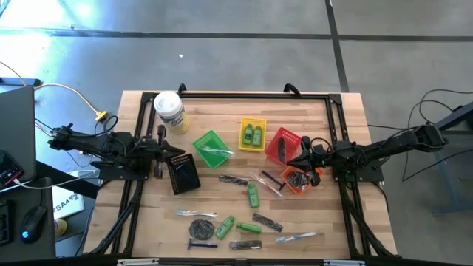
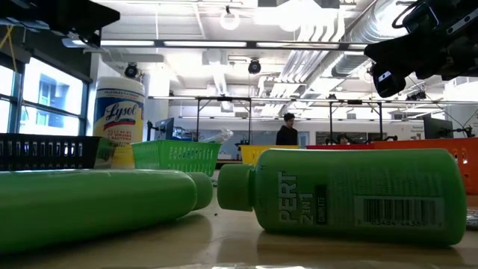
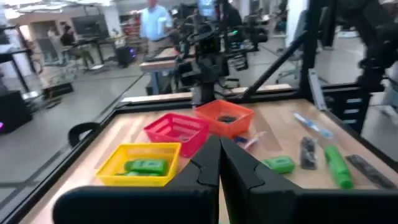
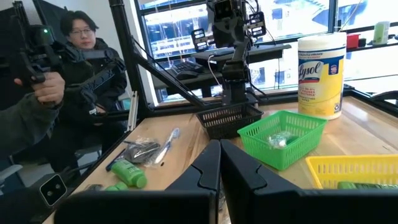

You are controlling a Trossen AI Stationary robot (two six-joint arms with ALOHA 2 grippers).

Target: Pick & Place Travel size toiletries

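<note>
Lysol wipes jar (image 1: 169, 111), five coloured mesh baskets, seated person (image 4: 74, 68)

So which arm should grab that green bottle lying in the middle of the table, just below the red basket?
Probably the right. The right hand hangs by the red basket, near the green bottle. The left hand sits farther off, above the black basket. Both hands are shut and empty.

- Five small baskets, black (image 1: 182, 174), green (image 1: 211, 147), yellow (image 1: 253, 134), red (image 1: 282, 145) and orange (image 1: 298, 179), sit mid-table.
- Green bottles (image 1: 253, 193) and wrapped toiletries (image 1: 195, 215) lie scattered nearer the front edge.
- A white-lidded jar (image 1: 170, 111) stands at the back left.
</note>
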